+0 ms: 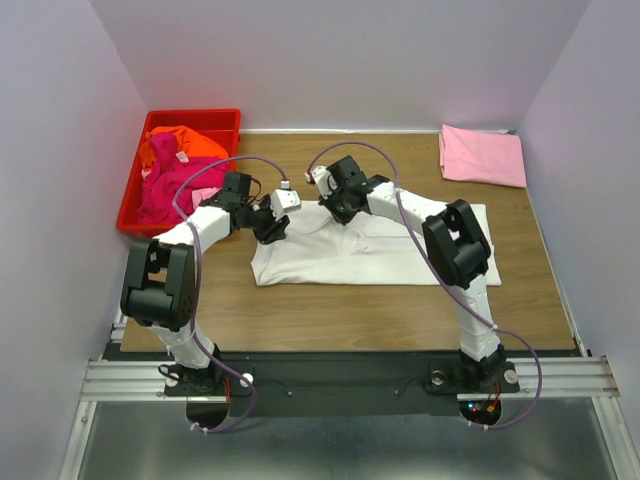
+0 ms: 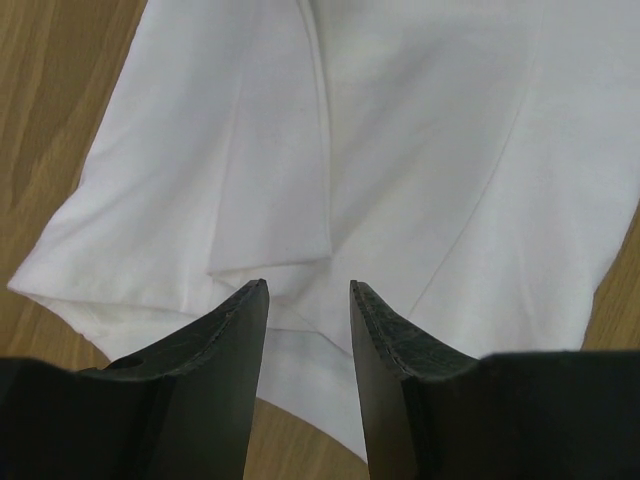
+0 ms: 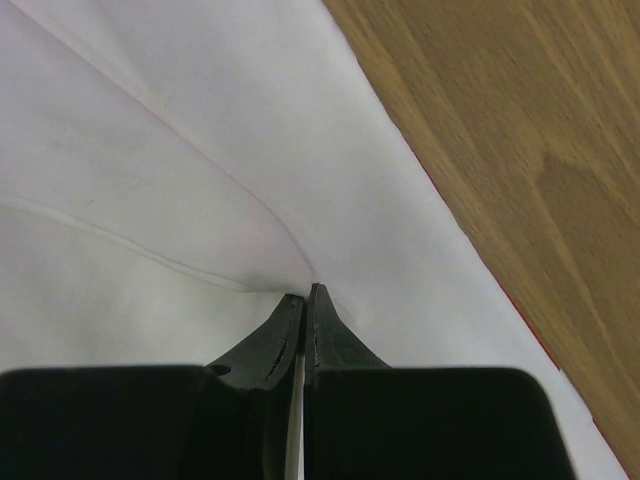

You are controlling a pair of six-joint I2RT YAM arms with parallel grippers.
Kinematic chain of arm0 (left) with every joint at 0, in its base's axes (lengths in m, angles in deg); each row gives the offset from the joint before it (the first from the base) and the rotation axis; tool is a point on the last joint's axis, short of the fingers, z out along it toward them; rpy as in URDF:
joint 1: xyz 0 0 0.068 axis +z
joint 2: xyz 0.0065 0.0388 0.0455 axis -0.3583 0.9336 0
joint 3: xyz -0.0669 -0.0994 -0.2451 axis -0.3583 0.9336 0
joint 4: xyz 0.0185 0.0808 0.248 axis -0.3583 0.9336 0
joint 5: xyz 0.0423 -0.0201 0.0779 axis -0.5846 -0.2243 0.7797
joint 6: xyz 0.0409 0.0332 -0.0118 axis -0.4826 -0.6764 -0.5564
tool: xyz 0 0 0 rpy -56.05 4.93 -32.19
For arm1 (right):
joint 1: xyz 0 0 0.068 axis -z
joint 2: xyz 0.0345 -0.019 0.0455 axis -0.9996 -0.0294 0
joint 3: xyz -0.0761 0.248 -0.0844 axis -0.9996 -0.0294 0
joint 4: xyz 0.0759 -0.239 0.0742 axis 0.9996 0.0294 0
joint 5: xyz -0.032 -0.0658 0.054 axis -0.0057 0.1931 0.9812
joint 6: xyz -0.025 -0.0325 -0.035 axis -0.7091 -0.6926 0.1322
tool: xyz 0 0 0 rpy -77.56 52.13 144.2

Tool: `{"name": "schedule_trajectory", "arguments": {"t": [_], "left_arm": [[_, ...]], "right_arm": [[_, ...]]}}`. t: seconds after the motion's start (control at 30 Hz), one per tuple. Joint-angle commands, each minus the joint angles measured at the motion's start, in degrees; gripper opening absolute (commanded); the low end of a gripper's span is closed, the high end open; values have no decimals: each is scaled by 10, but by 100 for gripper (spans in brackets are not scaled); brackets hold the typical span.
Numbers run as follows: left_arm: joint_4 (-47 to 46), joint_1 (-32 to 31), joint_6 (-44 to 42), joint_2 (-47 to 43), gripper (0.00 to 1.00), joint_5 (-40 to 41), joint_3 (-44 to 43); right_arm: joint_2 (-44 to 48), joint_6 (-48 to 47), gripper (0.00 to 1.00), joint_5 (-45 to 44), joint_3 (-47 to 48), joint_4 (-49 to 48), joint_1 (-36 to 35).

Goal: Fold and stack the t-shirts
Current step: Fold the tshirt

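White tee [image 1: 380, 255] lies flat mid-desk [image 1: 350, 310], partly folded, long side running left to right.

Risk: the right gripper [image 3: 303, 293] pinches a ridge of cloth at its very tips only. A quick pull would likely slip it free and drop the fold crooked.

Second risk: the left gripper [image 2: 308, 290] is parted and holds nothing, so a one-sided lift would probably drag the tee and skew its edges.

Left gripper hovers over the tee's left end, with a loose folded flap just ahead of its tips, unclamped. Right gripper sits at the tee's far edge, near the middle, jaws closed on the cloth.

Farther back: magenta tee [image 1: 165, 190] and orange tee [image 1: 180, 143] heaped in the bin [image 1: 128, 195], far left. Pink tee [image 1: 482, 155] folded, far right corner.
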Motion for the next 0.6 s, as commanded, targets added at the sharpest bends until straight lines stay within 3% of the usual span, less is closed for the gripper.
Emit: {"name": "schedule_trajectory", "arguments": {"t": [0.0,0.57], "left_arm": [[-14,-4,-48,0,50,-35,-23],[5,-25,-100,67,46,-30,-64]], "right_arm": [[6,12,1,12,24,-6,1],[6,23,1,26,26,0,12]]}}
